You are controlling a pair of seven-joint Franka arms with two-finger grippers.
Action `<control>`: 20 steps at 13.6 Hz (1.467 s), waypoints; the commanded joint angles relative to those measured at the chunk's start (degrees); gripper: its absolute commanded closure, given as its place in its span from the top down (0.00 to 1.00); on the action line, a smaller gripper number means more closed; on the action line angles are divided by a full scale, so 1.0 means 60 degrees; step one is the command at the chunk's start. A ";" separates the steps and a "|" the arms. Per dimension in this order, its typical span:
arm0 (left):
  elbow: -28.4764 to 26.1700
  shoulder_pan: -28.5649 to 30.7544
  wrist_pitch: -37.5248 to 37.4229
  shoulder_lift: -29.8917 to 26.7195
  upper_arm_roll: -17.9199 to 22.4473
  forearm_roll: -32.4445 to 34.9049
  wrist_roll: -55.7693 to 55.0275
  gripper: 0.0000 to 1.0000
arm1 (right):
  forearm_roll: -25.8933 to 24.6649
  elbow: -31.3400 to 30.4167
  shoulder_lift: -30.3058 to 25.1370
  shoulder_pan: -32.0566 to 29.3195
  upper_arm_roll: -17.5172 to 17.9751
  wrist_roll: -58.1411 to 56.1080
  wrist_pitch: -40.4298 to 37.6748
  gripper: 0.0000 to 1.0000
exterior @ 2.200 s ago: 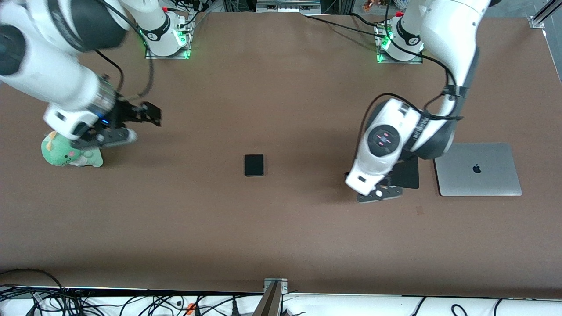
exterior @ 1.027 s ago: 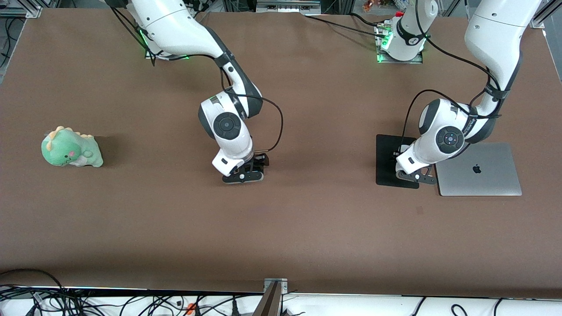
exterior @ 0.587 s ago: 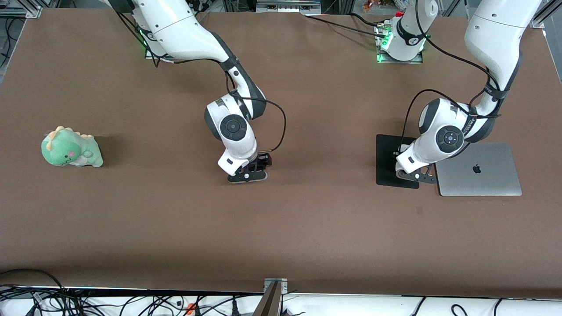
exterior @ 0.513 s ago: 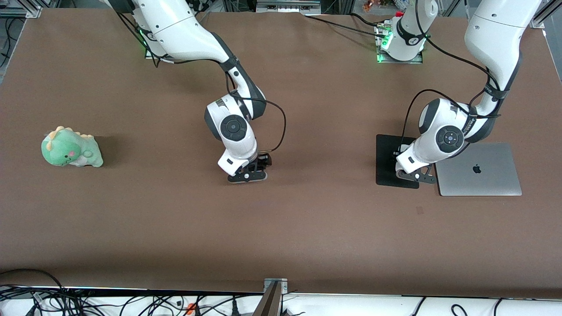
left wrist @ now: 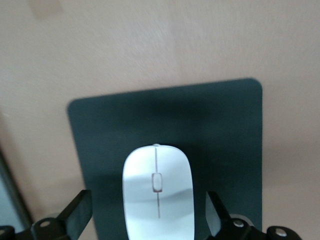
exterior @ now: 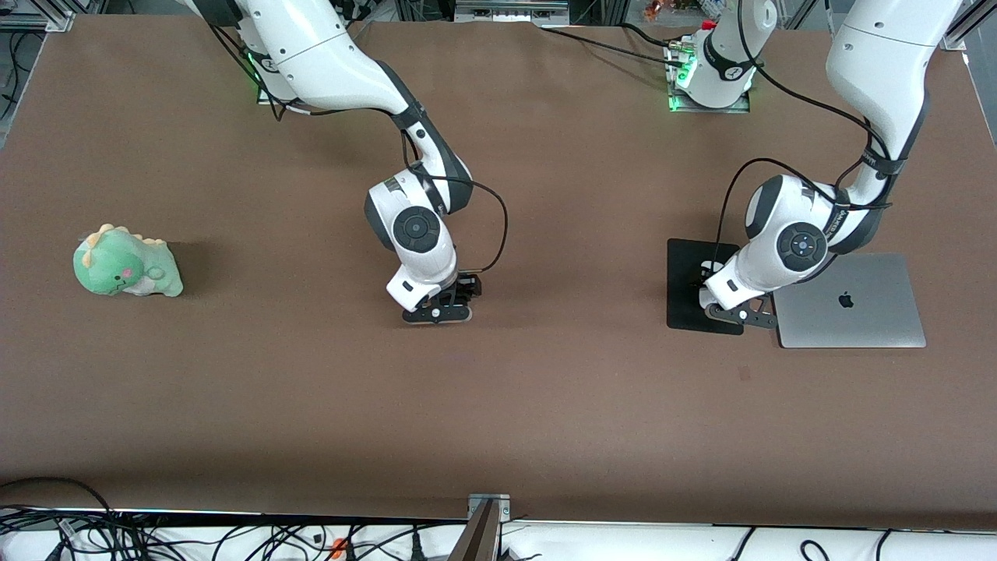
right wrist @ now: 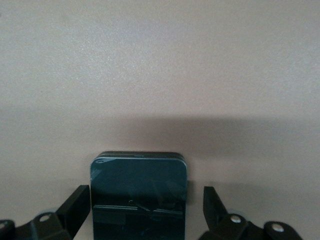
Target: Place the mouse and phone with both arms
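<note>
The white mouse (left wrist: 157,195) lies on a flat black pad (left wrist: 225,130). My left gripper (left wrist: 147,220) is open and straddles it, with a gap on each side. In the front view the left gripper (exterior: 732,312) is low over the pad (exterior: 685,265), at its edge beside the laptop. The black phone (right wrist: 138,195) lies flat on the brown table. My right gripper (right wrist: 145,210) is open around it, its fingers apart from the phone's sides. In the front view the right gripper (exterior: 438,310) is down at mid-table and hides the phone.
A closed silver laptop (exterior: 849,300) lies beside the pad toward the left arm's end. A green plush dinosaur (exterior: 125,269) sits toward the right arm's end. Cables hang below the table's edge nearest the front camera.
The right arm swung from the plush dinosaur to the phone and came down around it. The left gripper moved from beside the pad onto it. The right gripper has barely moved in the last half second.
</note>
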 commanded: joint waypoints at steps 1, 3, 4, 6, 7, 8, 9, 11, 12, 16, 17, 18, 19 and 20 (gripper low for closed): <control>0.1428 0.0127 -0.2464 -0.0552 -0.0405 -0.0140 0.0302 1.00 | 0.0121 0.0034 0.0068 0.0157 -0.0078 0.0299 0.0098 1.00; 0.3243 0.0040 -0.5129 -0.0553 -0.0598 -0.0154 0.0317 1.00 | 0.0121 0.0034 0.0112 0.0186 -0.0063 0.0329 0.0171 1.00; 0.4020 -0.0005 -0.6157 -0.0553 -0.0627 -0.0155 0.0317 1.00 | 0.0121 0.0034 0.0112 0.0201 -0.0063 0.0344 0.0201 1.00; 0.5253 0.0024 -0.7800 -0.0611 -0.0919 -0.0155 0.0331 1.00 | 0.0136 0.0034 0.0200 0.0216 -0.0077 0.0402 0.0332 1.00; 0.5737 0.0039 -0.8446 -0.0742 -0.0978 -0.0169 0.0346 1.00 | 0.0121 0.0034 0.0258 0.0230 -0.0063 0.0461 0.0420 1.00; 0.5989 0.0039 -0.8859 -0.1091 -0.1008 -0.0169 0.0360 1.00 | 0.0121 0.0034 0.0273 0.0259 -0.0077 0.0447 0.0435 0.99; 0.5904 0.0082 -0.8863 -0.1733 -0.0979 -0.0213 0.0361 1.00 | 0.0121 0.0034 0.0273 0.0260 -0.0078 0.0447 0.0421 0.89; 0.5583 0.0461 -0.9023 -0.2876 -0.0950 -0.1159 0.0564 1.00 | 0.0121 0.0034 0.0200 0.0216 -0.0078 0.0228 0.0377 0.49; 0.5117 0.0855 -0.8893 -0.3433 -0.0950 -0.1600 0.1146 1.00 | 0.0121 0.0063 0.0127 0.0158 -0.0078 0.0082 0.0304 0.36; 0.3621 0.1445 -0.8321 -0.4552 -0.0935 -0.1927 0.1738 1.00 | 0.0571 0.0210 -0.0910 -0.0996 -0.0092 -0.1260 -0.1479 0.30; 0.3676 0.1445 -0.8350 -0.4508 -0.0935 -0.1913 0.1752 1.00 | 0.1097 0.0210 -0.1232 -0.1479 -0.0107 -0.2007 -0.1817 0.30; 0.3822 0.1445 -0.8350 -0.4479 -0.0935 -0.1927 0.1752 1.00 | 0.1407 0.0210 -0.1482 -0.1861 -0.0150 -0.2594 -0.2067 0.30; 0.3910 0.1445 -0.8379 -0.4464 -0.0892 -0.1927 0.1752 1.00 | 0.1338 0.0195 -0.1673 -0.2082 -0.0281 -0.3021 -0.2258 0.30; 0.3925 0.1460 -0.8394 -0.4478 -0.0848 -0.1927 0.1752 1.00 | 0.1322 0.0152 -0.1704 -0.2215 -0.0689 -0.3547 -0.2492 0.30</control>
